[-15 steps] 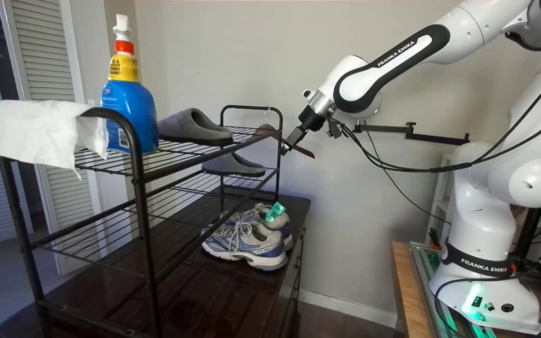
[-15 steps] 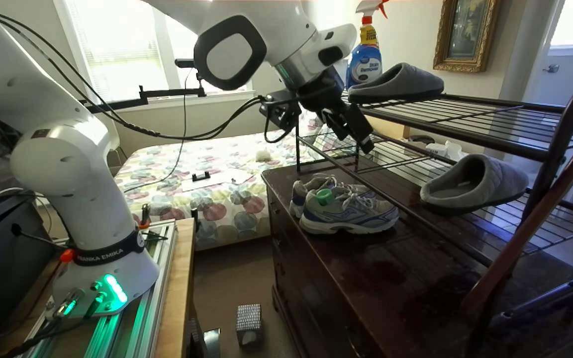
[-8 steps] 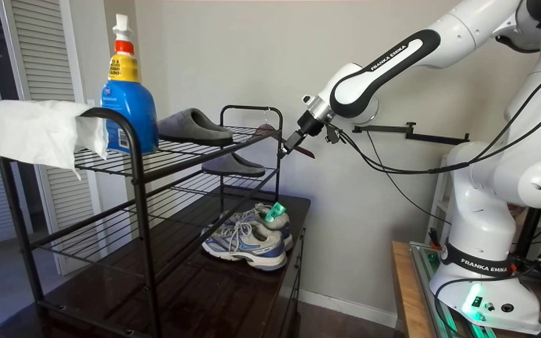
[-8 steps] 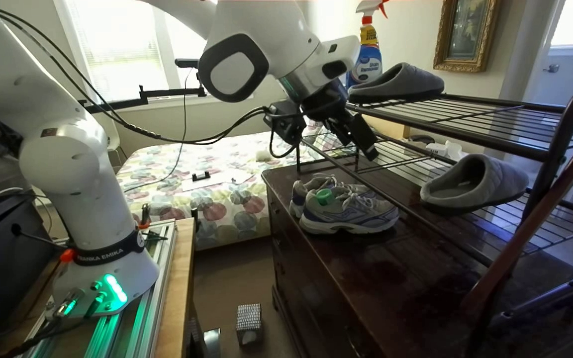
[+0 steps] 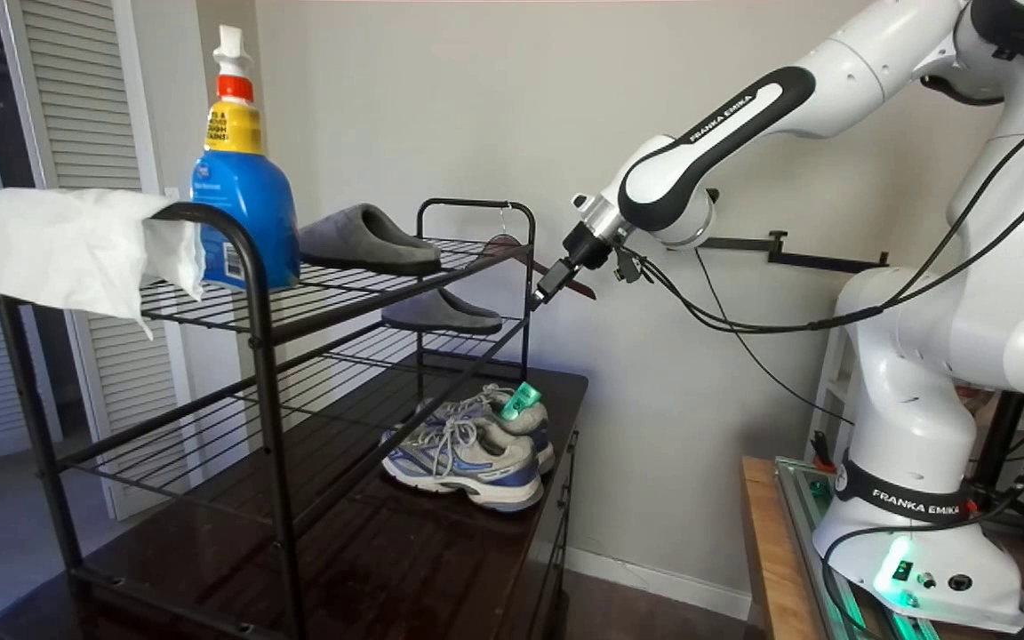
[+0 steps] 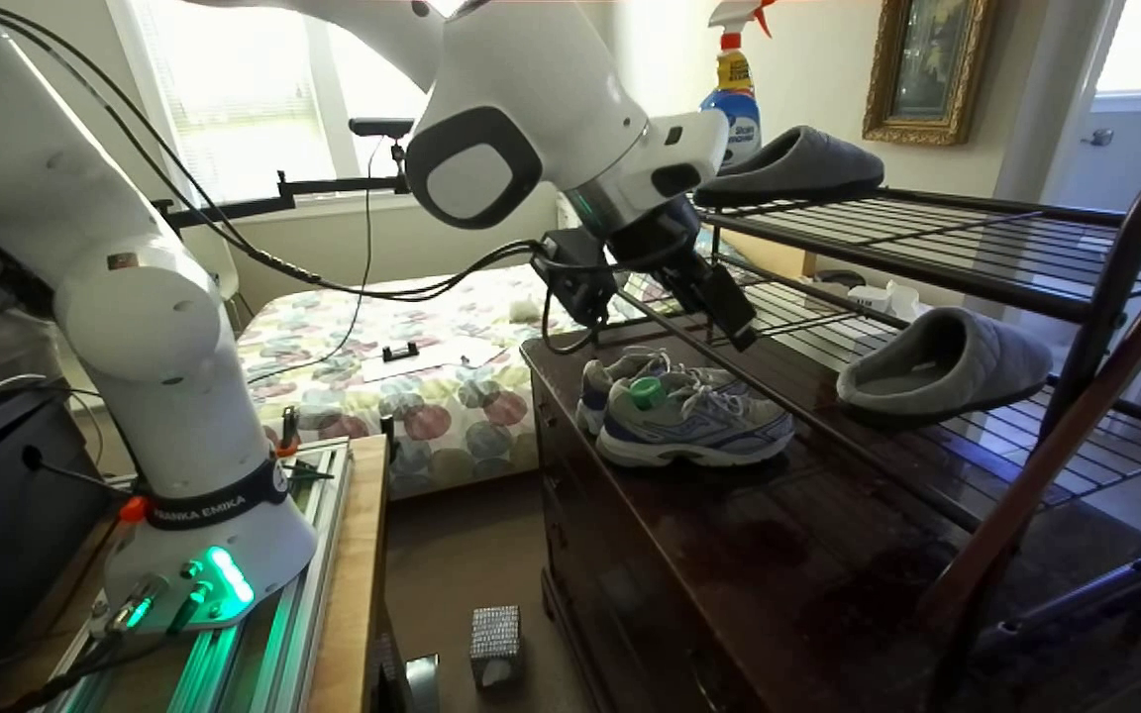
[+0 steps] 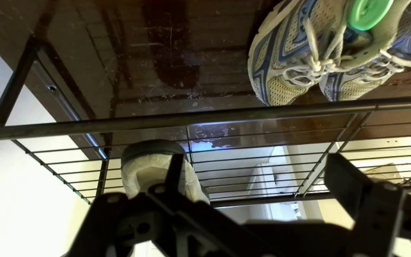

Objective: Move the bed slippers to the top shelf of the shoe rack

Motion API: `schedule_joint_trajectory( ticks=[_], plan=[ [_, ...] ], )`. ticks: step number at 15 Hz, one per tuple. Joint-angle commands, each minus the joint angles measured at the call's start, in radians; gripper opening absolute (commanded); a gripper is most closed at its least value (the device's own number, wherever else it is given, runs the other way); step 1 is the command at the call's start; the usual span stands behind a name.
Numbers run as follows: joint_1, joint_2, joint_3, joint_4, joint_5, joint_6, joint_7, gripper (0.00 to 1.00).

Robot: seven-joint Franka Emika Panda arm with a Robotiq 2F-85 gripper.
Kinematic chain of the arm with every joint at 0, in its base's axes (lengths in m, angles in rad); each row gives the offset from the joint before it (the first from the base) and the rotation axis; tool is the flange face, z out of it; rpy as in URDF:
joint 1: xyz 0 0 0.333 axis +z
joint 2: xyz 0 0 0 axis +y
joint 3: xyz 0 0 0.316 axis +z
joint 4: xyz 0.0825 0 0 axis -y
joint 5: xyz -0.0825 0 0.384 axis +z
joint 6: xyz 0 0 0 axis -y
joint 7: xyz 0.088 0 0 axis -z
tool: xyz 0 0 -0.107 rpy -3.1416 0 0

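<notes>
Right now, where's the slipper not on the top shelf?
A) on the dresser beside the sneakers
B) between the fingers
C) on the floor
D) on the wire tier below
D: the lower slipper sits on the wire tier under the top shelf, clear of the fingers in both exterior views.

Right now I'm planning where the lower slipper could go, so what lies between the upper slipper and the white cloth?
In an exterior view, the blue spray bottle stands on the top shelf between the upper slipper and the white cloth.
</notes>
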Motion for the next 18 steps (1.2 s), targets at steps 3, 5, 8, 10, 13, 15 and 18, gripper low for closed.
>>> schedule_joint_trajectory(
  ticks=[3,5,8,10,13,15,18],
  plan=[
    [0.255,-0.023,-0.259,-0.001,0.113,0.132,-0.168,1.00],
    [0.371,-0.043,-0.366,-0.006,0.120,0.230,-0.194,1.00],
    [0.549,-0.069,-0.528,-0.007,0.084,0.376,-0.179,1.00],
    [0.661,-0.088,-0.637,-0.007,0.057,0.447,-0.172,1.00],
    [0.809,-0.117,-0.788,0.001,0.033,0.528,-0.172,1.00],
    [0.897,-0.136,-0.883,0.011,0.022,0.583,-0.176,1.00],
    [0.906,-0.094,-0.893,0.005,0.049,0.579,-0.151,1.00]
  ],
)
